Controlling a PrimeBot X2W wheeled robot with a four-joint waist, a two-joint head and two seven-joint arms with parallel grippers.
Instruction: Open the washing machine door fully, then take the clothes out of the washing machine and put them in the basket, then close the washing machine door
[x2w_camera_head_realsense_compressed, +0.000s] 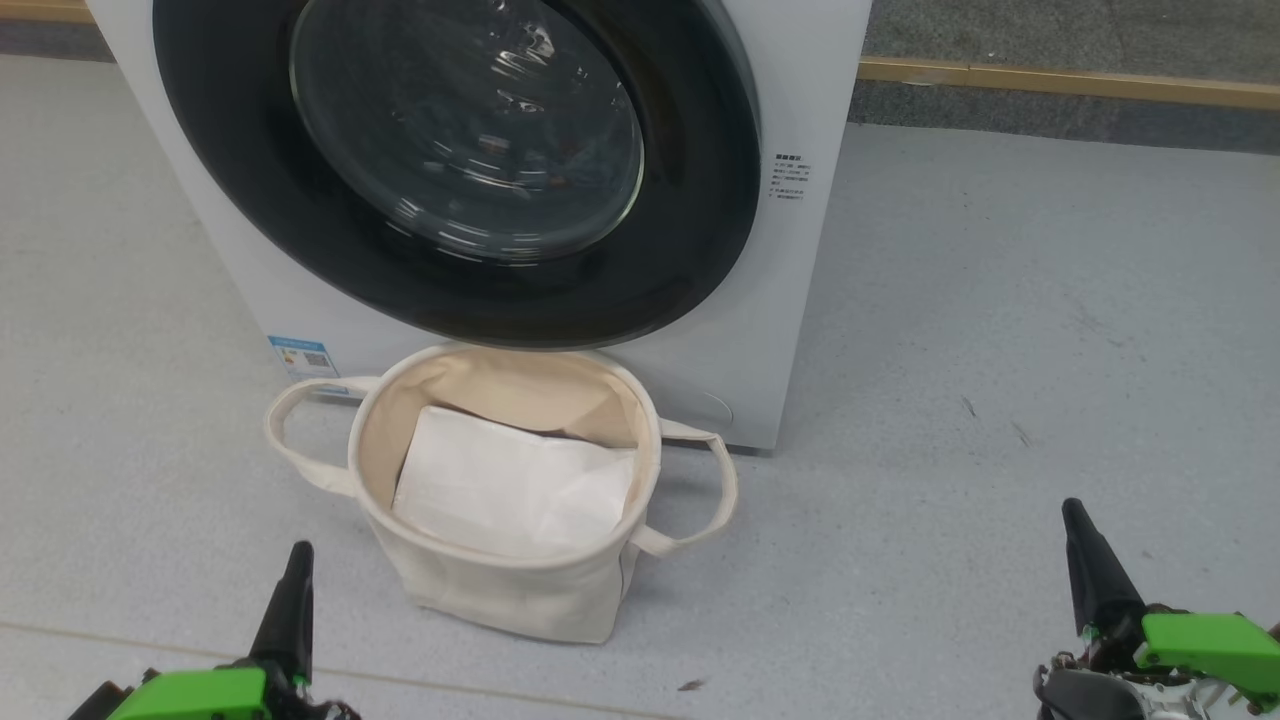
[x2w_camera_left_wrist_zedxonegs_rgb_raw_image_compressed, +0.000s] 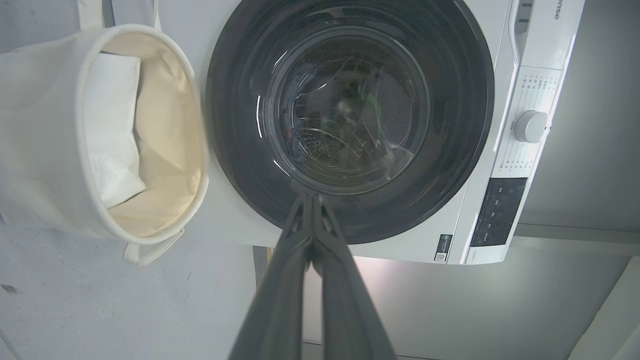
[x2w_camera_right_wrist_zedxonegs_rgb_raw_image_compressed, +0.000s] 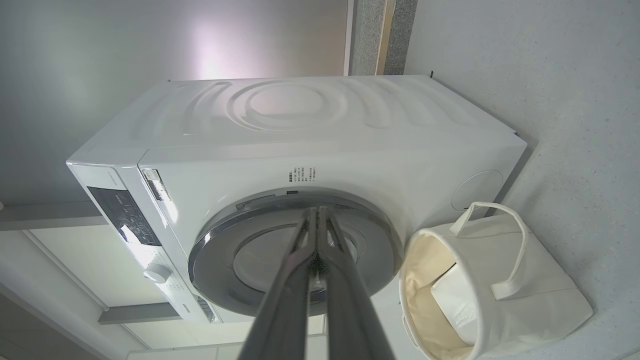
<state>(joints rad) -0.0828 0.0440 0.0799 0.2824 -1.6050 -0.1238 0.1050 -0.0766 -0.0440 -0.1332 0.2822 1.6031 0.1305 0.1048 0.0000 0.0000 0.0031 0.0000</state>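
Note:
The white washing machine (x2w_camera_head_realsense_compressed: 800, 260) stands ahead of me with its round black-rimmed door (x2w_camera_head_realsense_compressed: 460, 170) slightly ajar. Through the glass (x2w_camera_left_wrist_zedxonegs_rgb_raw_image_compressed: 350, 110) I make out the metal drum; the clothes are hidden. The cream canvas basket (x2w_camera_head_realsense_compressed: 505, 590) stands on the floor right in front of the machine, with a plain white sheet (x2w_camera_head_realsense_compressed: 510, 485) lying inside. My left gripper (x2w_camera_head_realsense_compressed: 298, 556) is at the lower left, shut and empty, fingers pressed together (x2w_camera_left_wrist_zedxonegs_rgb_raw_image_compressed: 311, 202). Shut and empty too, my right gripper (x2w_camera_head_realsense_compressed: 1075, 515) is at the lower right, well away from the machine (x2w_camera_right_wrist_zedxonegs_rgb_raw_image_compressed: 320, 145) and basket (x2w_camera_right_wrist_zedxonegs_rgb_raw_image_compressed: 530, 290).
Grey speckled floor (x2w_camera_head_realsense_compressed: 1000, 350) spreads to the right of the machine and around the basket. A wooden skirting strip (x2w_camera_head_realsense_compressed: 1060, 80) runs along the wall behind. The control panel and knob (x2w_camera_left_wrist_zedxonegs_rgb_raw_image_compressed: 531, 126) sit at the machine's top.

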